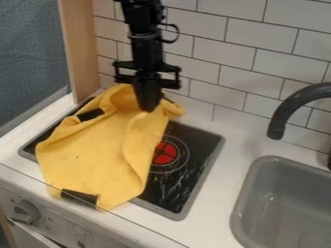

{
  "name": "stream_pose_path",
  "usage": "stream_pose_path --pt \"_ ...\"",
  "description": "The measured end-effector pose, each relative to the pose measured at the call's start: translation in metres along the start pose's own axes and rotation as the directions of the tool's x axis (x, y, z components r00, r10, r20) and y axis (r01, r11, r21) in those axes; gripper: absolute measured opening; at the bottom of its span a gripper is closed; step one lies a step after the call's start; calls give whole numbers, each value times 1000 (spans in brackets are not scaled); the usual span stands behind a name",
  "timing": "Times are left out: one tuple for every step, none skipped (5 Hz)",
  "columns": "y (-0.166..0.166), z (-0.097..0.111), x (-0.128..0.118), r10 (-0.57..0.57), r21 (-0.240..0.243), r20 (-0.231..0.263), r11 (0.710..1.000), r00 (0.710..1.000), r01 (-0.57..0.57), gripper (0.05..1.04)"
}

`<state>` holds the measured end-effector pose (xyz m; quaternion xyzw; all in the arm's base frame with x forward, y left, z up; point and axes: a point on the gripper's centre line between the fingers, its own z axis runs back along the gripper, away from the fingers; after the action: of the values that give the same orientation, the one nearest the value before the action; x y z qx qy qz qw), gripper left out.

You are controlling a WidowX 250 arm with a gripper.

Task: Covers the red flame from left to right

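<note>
The black gripper (149, 107) hangs down at the upper middle, over the back edge of the stove. Its fingers are together on the yellow cloth (103, 150), which is bunched up around them. From there the cloth drapes forward over the left part of the black stove top (181, 191), and its front end hangs over the counter's front edge. The red flame (166, 152) lies just right of the cloth, with its left side partly hidden beneath the cloth's edge.
A grey sink (259, 193) is at the right, with a dark curved faucet (298, 101) above it. White tiled wall (226, 53) rises behind the counter. A wooden post (84, 48) stands at the back left, and a knob (24, 211) sits on the front panel.
</note>
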<state>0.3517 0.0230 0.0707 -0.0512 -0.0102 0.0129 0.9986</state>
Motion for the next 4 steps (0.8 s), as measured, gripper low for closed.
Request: stream_pose_path --pt "-26 -2 -1 -69 -23 -16 997 997 69 49" --pt "-49 -1 -1 -125 -40 -18 991 992 124 49" --pt "-70 -4 1 -179 -35 -21 983 984 179 49" --pt "-80 -20 1 -207 -26 -60 978 977 206 49"
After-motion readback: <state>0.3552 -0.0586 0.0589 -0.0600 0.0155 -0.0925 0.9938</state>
